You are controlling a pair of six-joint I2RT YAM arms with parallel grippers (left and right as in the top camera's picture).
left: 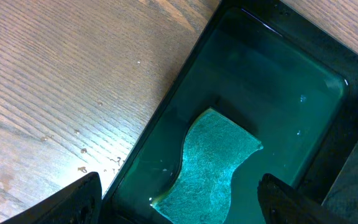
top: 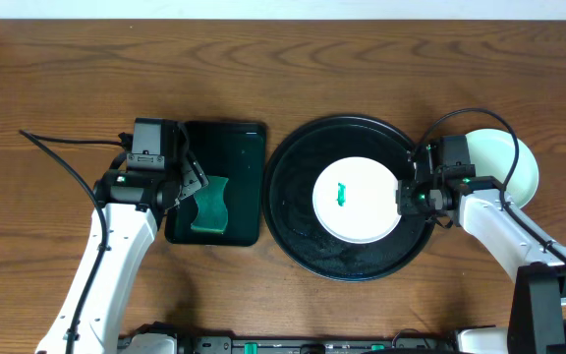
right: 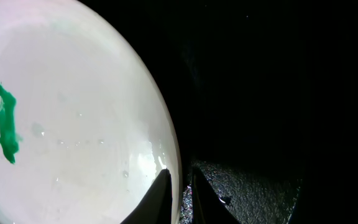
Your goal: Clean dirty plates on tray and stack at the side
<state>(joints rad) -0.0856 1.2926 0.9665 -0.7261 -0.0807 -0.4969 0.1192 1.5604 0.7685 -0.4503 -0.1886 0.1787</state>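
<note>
The right pincer (right: 180, 196) pinches the rim of the white plate (right: 73, 93) on the round black tray (top: 293, 211); behind it a pale plate (top: 519, 167) lies half hidden under the arm (top: 499, 221). The left pincer (left: 179, 202), only its fingertips (left: 73, 202) showing, is spread wide directly above the green sponge (left: 213, 162).

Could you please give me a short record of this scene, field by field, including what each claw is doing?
round tray: glossy black, holds one plate
white plate: on the round tray, green smear at its centre, not yet wiped
right claw: shut on the white plate's right rim
left claw: open, above the sponge
sponge: green, lying in the rectangular black tray, left of the round tray
side plate: pale, on the table right of the round tray, partly under the right arm
</note>
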